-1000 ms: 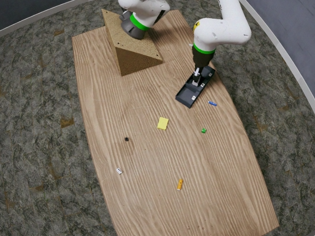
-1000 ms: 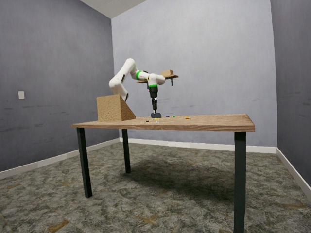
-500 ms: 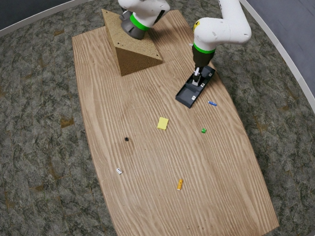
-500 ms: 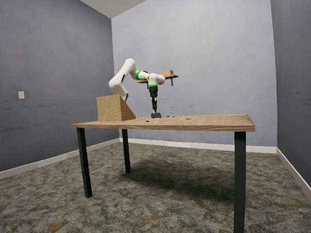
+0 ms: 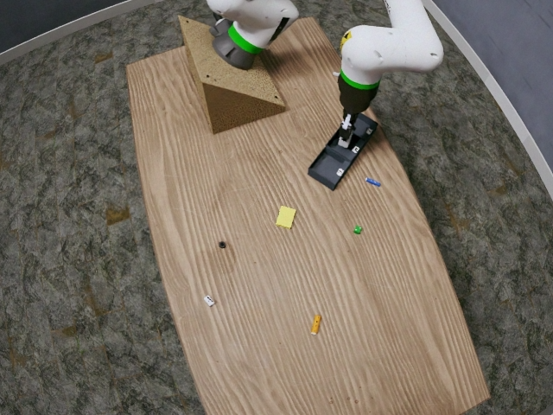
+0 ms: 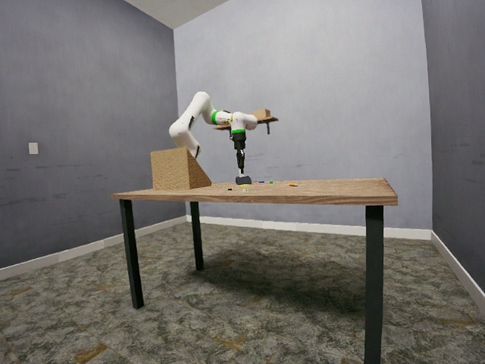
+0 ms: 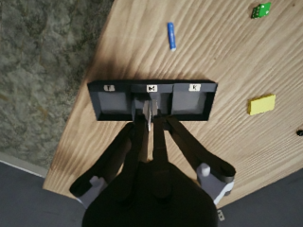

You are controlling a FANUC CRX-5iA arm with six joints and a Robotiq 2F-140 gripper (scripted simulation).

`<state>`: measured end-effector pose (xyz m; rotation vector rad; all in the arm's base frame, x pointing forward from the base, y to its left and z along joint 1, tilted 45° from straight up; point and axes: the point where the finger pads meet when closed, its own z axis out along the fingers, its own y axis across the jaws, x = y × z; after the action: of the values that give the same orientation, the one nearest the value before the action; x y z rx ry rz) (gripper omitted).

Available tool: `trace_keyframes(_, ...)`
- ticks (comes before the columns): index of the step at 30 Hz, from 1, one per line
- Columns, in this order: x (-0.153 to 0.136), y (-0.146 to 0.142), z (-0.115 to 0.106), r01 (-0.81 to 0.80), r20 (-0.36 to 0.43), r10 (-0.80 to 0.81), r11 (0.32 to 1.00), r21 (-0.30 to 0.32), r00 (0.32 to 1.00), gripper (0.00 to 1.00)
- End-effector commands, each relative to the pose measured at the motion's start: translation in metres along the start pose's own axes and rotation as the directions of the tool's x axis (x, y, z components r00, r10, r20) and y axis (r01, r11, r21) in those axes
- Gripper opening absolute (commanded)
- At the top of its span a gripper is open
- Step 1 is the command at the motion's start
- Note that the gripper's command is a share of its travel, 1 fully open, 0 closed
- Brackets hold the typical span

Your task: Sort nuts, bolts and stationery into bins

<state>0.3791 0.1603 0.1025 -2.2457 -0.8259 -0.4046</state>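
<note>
A dark three-part tray [image 5: 323,180] [image 6: 243,180] [image 7: 151,83] stands on the table, its bins marked F, M and K. My gripper [image 5: 344,143] [image 6: 241,172] [image 7: 151,106] points down over the M bin, fingers together; nothing shows clearly between them. They hide part of that bin. The F bin [image 7: 113,103] shows nothing inside. A blue marker [image 5: 372,181] [image 7: 171,36] lies beside the tray. A yellow block [image 5: 285,217] [image 7: 261,104], looking like sticky notes, lies farther off. A small black nut-like piece [image 5: 222,245] [image 7: 299,132] and an orange pen-like piece [image 5: 316,324] [image 6: 292,184] lie on the table.
A green die [image 5: 358,229] [image 7: 261,10] lies beyond the blue marker. A small white piece with black marks [image 5: 208,300] lies near the table's left edge in the top view. The K bin [image 7: 188,102] shows nothing inside. The wooden wedge [image 5: 241,109] [image 6: 170,168] carries the arm's base.
</note>
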Motion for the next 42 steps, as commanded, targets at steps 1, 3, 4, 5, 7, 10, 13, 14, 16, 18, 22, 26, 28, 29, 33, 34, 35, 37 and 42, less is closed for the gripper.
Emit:
trace_keyframes(1, 0.0, 0.0, -0.005, 0.0, 0.0, 0.0, 1.0, 0.0, 1.0, 0.15)
trace_keyframes(3, 0.0, 0.0, -0.008, 0.0, 0.0, 0.0, 1.0, 0.0, 1.0, 0.15)
trace_keyframes(4, 0.0, 0.0, -0.012, 0.0, 0.0, 0.0, 1.0, 0.0, 1.0, 0.15)
trace_keyframes(5, 0.0, 0.0, -0.016, 0.0, 0.0, 0.0, 1.0, 0.0, 1.0, 0.15)
trace_keyframes(7, 0.0, 0.0, -0.024, 0.0, 0.0, 0.0, 1.0, 0.0, 1.0, 0.15)
trace_keyframes(10, 0.0, 0.0, -0.028, 0.0, 0.0, 0.0, 1.0, 0.0, 1.0, 0.15)
trace_keyframes(13, 0.0, 0.0, -0.04, 0.0, 0.0, 0.0, 1.0, 0.0, 1.0, 0.15)
trace_keyframes(14, 0.0, 0.0, -0.04, 0.0, 0.0, 0.0, 1.0, 0.0, 1.0, 0.15)
trace_keyframes(16, 0.0, 0.0, -0.04, 0.0, 0.0, 0.0, 1.0, 0.0, 1.0, 0.15)
trace_keyframes(18, 0.001, -0.005, -0.04, 0.0, 0.0, 0.0, 1.0, 0.0, 1.0, 0.15)
trace_keyframes(22, 0.005, -0.024, -0.04, 0.0, 0.0, 0.0, 1.0, 0.0, 1.0, 0.15)
trace_keyframes(26, 0.008, -0.034, -0.04, 0.0, 0.0, 0.0, 1.0, 0.0, 1.0, 0.15)
trace_keyframes(28, 0.01, -0.044, -0.04, 0.0, 0.0, 0.0, 1.0, 0.0, 1.0, 0.15)
trace_keyframes(29, 0.011, -0.049, -0.04, 0.0, 0.0, 0.0, 1.0, 0.0, 1.0, 0.15)
trace_keyframes(33, 0.015, -0.068, -0.04, 0.0, 0.0, 0.0, 1.0, 0.0, 1.0, 0.15)
trace_keyframes(34, 0.016, -0.073, -0.04, 0.0, 0.0, 0.0, 1.0, 0.0, 1.0, 0.15)
trace_keyframes(35, 0.017, -0.078, -0.04, 0.0, 0.0, 0.0, 1.0, 0.0, 1.0, 0.15)
trace_keyframes(37, 0.018, -0.082, -0.04, 0.0, 0.0, 0.0, 1.0, 0.0, 1.0, 0.15)
trace_keyframes(42, 0.018, -0.082, -0.04, 0.0, 0.0, 0.0, 1.0, 0.0, 1.0, 0.15)
